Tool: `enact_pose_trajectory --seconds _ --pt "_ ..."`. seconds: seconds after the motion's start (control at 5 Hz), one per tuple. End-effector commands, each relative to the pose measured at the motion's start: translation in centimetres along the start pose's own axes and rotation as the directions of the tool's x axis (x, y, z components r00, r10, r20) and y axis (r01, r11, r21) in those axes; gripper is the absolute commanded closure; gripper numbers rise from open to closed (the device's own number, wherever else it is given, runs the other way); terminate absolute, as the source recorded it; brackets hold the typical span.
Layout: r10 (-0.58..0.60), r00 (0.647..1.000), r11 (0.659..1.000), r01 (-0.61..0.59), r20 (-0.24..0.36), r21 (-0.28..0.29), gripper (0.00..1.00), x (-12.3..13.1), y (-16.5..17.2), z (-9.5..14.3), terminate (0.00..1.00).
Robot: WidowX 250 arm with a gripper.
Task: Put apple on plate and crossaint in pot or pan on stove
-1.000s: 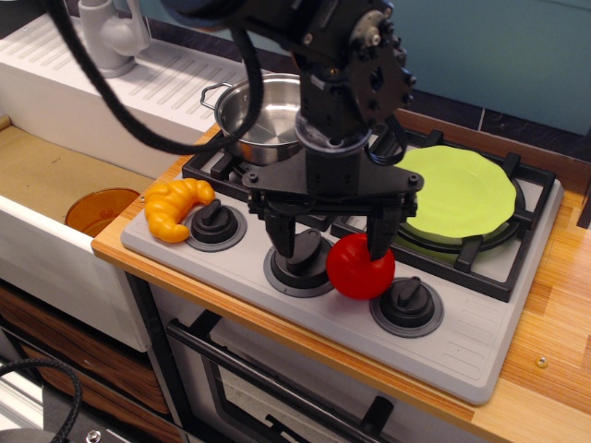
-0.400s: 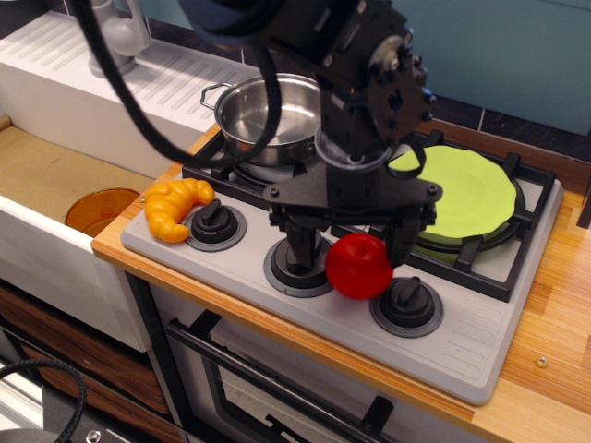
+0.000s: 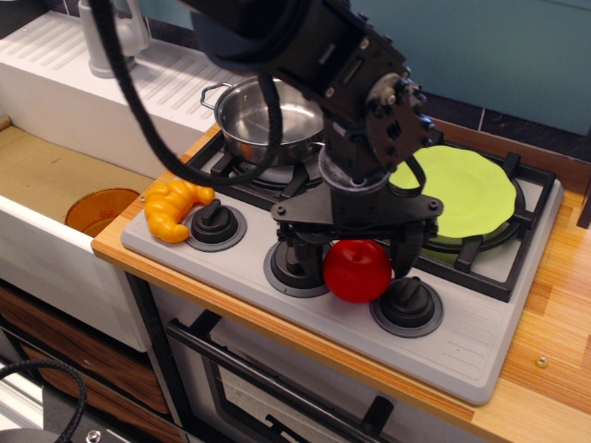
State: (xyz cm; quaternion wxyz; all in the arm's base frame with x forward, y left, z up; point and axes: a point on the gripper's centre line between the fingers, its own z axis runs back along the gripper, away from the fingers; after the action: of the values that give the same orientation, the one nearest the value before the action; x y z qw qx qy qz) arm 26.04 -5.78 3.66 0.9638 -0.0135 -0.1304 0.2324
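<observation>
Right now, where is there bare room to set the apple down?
The plate is bare, as is the pot. The front-right corner of the stove, right of the knobs, is free too. It is crowded mid-front, where the pincer straddles the apple between knobs.

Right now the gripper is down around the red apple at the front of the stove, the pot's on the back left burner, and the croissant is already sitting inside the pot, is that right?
Not quite. The croissant is not in the pot; the observation.image view shows it lying at the stove's front left corner, beside the left knob. The pot looks empty. The rest holds: the gripper is down around the apple.
</observation>
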Motion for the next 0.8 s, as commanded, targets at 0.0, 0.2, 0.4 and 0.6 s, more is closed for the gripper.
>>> enact_pose_trajectory --seconds 0.0,0.2,0.4,0.6 --pt "0.016 1.0 0.999 -0.015 0.017 -0.031 1.0 0.6 -0.3 -0.2 0.0" --pt "0.02 1.0 0.999 -0.02 -0.003 -0.028 1.0 1.0 -0.2 0.4 0.0" --pt "0.018 0.999 1.0 -0.018 -0.039 0.01 1.0 2.1 0.1 2.8 0.0" --pt "0.021 0.997 0.999 -0.017 -0.071 0.046 1.0 3.8 0.3 5.1 0.0"
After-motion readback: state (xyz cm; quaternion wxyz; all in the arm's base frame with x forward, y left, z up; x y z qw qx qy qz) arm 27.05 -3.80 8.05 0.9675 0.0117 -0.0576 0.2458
